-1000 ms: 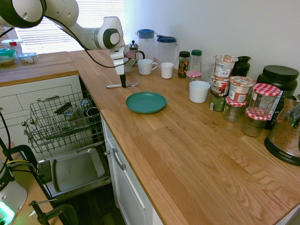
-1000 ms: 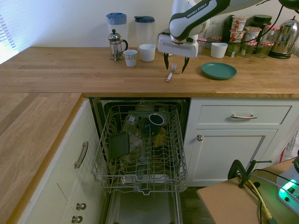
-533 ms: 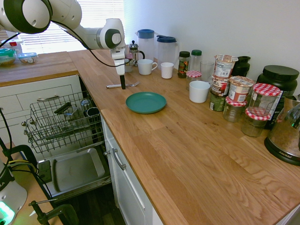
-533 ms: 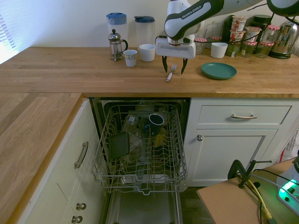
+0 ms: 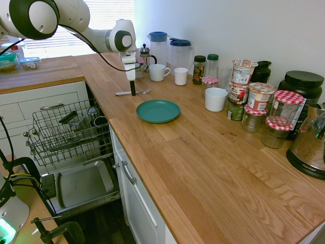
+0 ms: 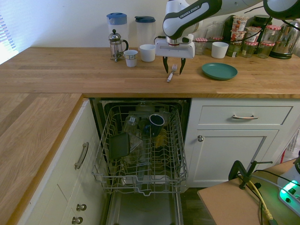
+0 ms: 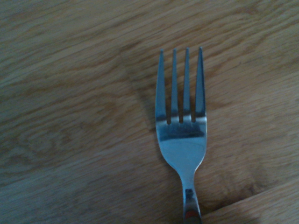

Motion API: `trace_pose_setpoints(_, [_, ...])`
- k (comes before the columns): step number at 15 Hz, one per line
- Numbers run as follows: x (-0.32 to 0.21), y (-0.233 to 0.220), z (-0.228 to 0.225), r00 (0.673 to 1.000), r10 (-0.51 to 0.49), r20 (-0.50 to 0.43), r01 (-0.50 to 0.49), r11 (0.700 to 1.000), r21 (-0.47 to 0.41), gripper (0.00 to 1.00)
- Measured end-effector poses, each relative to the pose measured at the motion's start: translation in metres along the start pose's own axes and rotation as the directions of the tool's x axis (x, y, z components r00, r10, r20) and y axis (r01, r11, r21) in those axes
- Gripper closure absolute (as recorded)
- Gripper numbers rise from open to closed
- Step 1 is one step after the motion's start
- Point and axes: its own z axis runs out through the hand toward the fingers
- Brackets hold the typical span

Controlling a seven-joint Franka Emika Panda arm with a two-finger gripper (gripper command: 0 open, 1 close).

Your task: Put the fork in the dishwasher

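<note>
Gripper (image 6: 173, 71) spread open, fingers straddling the fork (image 6: 171, 73) lying flat on the desk (image 6: 70, 75), dishwasher (image 6: 140, 154) rack below it

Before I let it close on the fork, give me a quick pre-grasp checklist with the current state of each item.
1. Fork lies flat and alone on the wooden countertop: ok.
2. Gripper open, one finger on each side of the fork near its tines: ok.
3. Fork centred in the wrist view: ok, slightly off to one side.
4. Fingers low enough to catch the thin handle: cannot tell; tips look near the wood.
5. Teal plate and white cups clear of the fingers: ok.
6. Dishwasher rack pulled out, door down: ok, though partly loaded.
</note>
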Motion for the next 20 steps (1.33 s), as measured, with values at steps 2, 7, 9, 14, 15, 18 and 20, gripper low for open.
trace_pose_setpoints(2, [-0.001,0.000,0.003,1.000,-0.001,0.005,0.001,1.000,-0.005,1.00])
trace_pose_setpoints(7, [-0.002,-0.003,0.004,1.000,0.000,0.010,0.000,1.000,-0.002,1.00])
trace_pose_setpoints(9, [-0.002,-0.004,0.004,1.000,0.000,0.011,0.000,1.000,-0.001,1.00])
trace_pose_setpoints(14, [-0.002,-0.005,0.004,1.000,0.007,0.025,-0.007,1.000,-0.002,1.00])
trace_pose_setpoints(15, [-0.002,-0.005,0.004,1.000,0.004,0.026,-0.003,1.000,-0.002,1.00])
trace_pose_setpoints(18, [-0.002,-0.001,-0.003,0.999,-0.027,0.027,0.027,1.000,0.002,1.00])
trace_pose_setpoints(20, [-0.001,0.015,-0.021,0.998,-0.050,0.029,0.050,0.999,0.016,1.00])
